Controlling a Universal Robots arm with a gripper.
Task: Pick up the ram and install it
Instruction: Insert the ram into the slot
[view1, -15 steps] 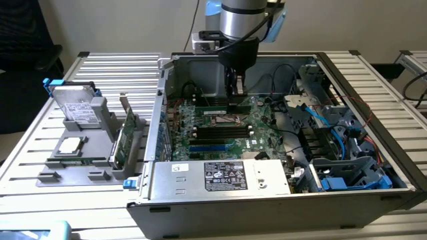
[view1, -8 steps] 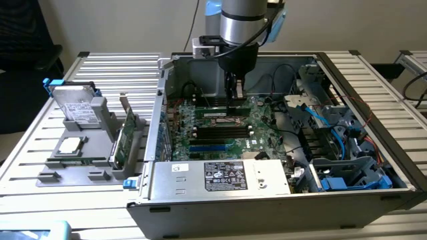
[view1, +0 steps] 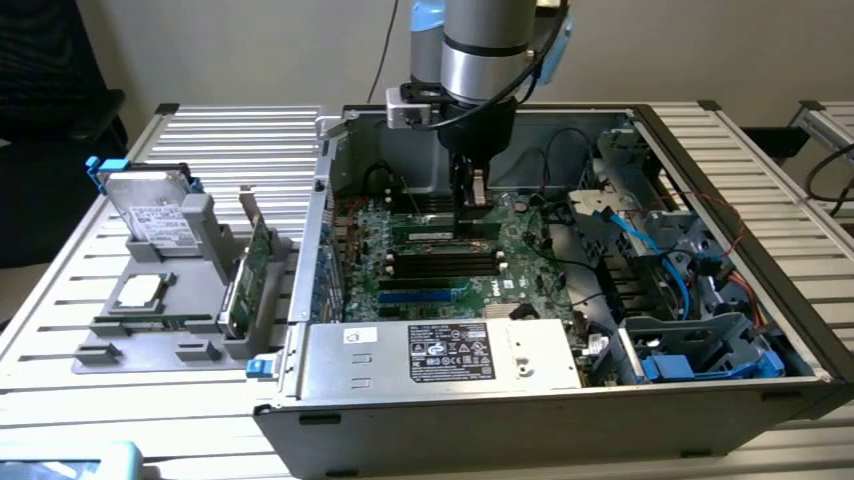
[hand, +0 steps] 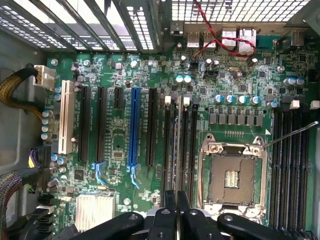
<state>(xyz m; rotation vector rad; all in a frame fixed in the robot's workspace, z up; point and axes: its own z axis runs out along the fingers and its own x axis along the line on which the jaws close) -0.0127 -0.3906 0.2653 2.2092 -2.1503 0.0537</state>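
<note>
- Inside the open computer case (view1: 534, 425), the arm reaches straight down and the gripper (view1: 470, 222) hangs just over the motherboard (view1: 447, 290), close to the case's far wall.
- Seen from the wrist, the gripper (hand: 176, 212) has its black fingers (hand: 169, 215) drawn nearly together, clamped on the thin edge of the ram (hand: 177, 145).
- From that view the ram appears edge-on, a narrow strip running away from the fingertips along the group of black memory slots (hand: 166, 145) with white latches at their far end.
- These slots lie between the long blue slot (hand: 133, 125) and the bare CPU socket (hand: 232, 175).
- In the exterior view the ram (view1: 430, 233) is a green strip with a white label, level and low against the board at the fingertips.
- Whether it is seated in a slot or just above one, I cannot tell.
- On the exterior view's left, well apart from the case, a grey fixture (view1: 100, 352) carries a hard drive (view1: 147, 212), a processor (view1: 140, 292) and an upright green expansion card (view1: 254, 275).
</note>
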